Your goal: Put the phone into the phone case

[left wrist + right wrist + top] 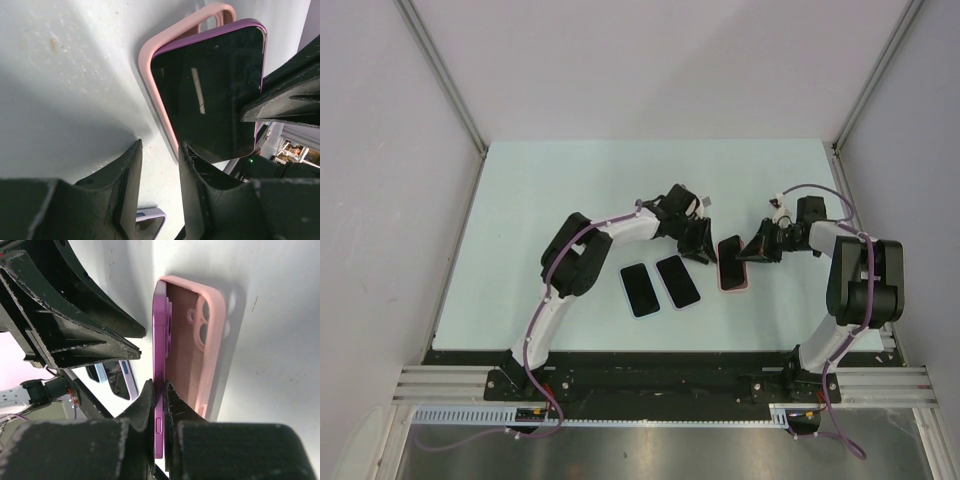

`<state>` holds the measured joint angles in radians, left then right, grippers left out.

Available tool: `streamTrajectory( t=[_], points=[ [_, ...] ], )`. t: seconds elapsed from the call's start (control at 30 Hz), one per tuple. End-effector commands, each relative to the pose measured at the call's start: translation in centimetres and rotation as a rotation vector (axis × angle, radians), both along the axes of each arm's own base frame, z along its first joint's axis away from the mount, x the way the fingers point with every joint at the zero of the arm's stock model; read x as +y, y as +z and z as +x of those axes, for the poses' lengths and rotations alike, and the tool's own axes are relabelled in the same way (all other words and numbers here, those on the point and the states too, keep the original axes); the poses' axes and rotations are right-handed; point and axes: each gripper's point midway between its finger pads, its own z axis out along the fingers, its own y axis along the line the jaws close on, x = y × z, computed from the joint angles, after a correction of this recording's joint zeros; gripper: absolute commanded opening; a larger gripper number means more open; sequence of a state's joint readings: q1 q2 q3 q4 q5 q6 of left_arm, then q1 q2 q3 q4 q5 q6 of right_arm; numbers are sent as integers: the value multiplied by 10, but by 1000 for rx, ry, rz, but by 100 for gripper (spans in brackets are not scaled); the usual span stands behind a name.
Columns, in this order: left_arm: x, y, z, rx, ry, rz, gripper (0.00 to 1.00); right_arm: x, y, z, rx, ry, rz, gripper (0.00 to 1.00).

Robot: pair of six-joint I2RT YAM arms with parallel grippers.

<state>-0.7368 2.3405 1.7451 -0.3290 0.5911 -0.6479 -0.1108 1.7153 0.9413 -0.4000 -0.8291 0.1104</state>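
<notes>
A purple phone [729, 256] with a dark screen leans over a pink phone case [735, 286] lying open side up on the table. In the right wrist view my right gripper [160, 402] is shut on the phone's [159, 330] side edge and holds it on edge, one long side in the case [202, 355]. In the left wrist view the phone [210, 85] lies slanted over the case [150, 65]. My left gripper [159, 167] is open at the left long side of the case, its right finger [195, 175] by the middle of that side. Both grippers, left [698, 240] and right [758, 246], flank the phone.
Two other phones with dark screens [640, 289] [677, 281] lie side by side left of the case, near the left arm. One lilac-edged phone shows under my left fingers [150, 220]. Grey walls and metal posts bound the table [570, 190].
</notes>
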Motion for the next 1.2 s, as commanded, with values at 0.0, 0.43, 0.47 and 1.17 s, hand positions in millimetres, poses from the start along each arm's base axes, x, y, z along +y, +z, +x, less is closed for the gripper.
streamTrajectory(
  t=[0.0,0.43,0.47,1.17],
  points=[
    [-12,2,-8,15,-28,-39,39,11,-1,5,-8,-5,77,2],
    [-9,-12,-27,43,-51,-18,35,7,-25,-3,59,-75,58,7],
    [-9,-14,-28,44,-51,-13,36,6,-26,-3,60,-83,45,8],
    [1,-29,-30,50,-28,50,31,-27,8,4,12,-264,-116,62]
  ],
)
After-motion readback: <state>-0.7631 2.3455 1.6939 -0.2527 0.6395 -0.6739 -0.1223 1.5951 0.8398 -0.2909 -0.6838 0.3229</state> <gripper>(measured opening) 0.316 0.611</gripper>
